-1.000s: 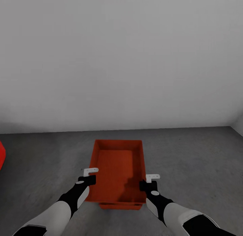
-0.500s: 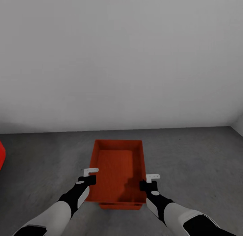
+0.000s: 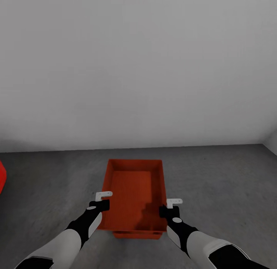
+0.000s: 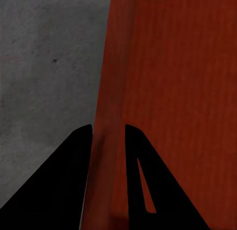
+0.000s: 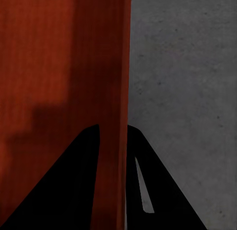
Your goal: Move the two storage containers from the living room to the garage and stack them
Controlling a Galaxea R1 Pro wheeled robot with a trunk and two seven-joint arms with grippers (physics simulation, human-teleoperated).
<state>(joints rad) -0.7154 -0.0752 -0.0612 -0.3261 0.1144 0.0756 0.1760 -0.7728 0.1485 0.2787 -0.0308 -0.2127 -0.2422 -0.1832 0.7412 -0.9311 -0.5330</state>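
The upper storage container (image 3: 134,194) sat nested on the lower container (image 3: 136,235), whose edge peeked out at the near end, both on the garage's concrete floor (image 3: 223,176) near the grey wall (image 3: 138,68). Over the last second we saw nothing shift, so we judged the stack settled and release due. Our left gripper (image 3: 100,199) pinched its left wall, our right gripper (image 3: 172,207) its right wall, both closed tight on the thin rims.
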